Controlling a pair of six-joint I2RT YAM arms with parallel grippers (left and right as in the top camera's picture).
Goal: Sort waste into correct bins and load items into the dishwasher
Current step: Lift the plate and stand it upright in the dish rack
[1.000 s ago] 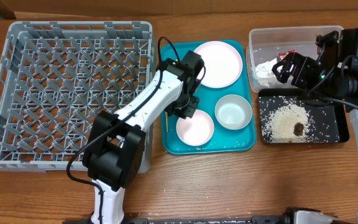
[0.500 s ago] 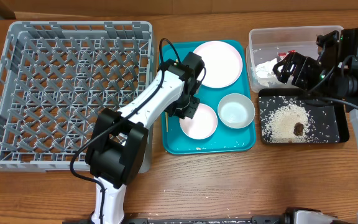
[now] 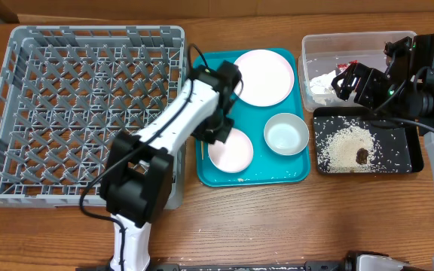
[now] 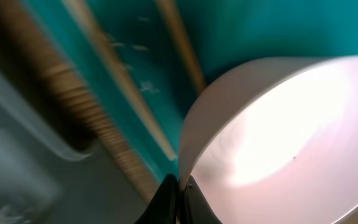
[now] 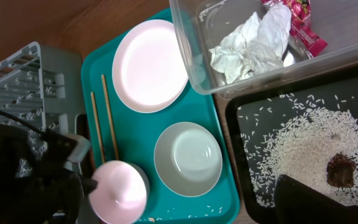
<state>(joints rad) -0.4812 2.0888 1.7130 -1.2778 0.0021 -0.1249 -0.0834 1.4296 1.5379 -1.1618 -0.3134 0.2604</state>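
In clear tub (image 5: 188, 62), wrapper (image 5: 304, 31) print unreadable

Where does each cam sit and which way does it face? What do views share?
Overhead: fixed above the table, facing down on grey crate, teal tray, clear tub, black tray; left arm and right arm show, left claw pinching the pink bowl.
Left wrist: on the left arm, close on that bowl's rim, chopsticks behind; own fingertips show.
Right wrist: on the right arm, facing down over tub and trays; one own finger shows.
Shared: all three see the pink bowl.
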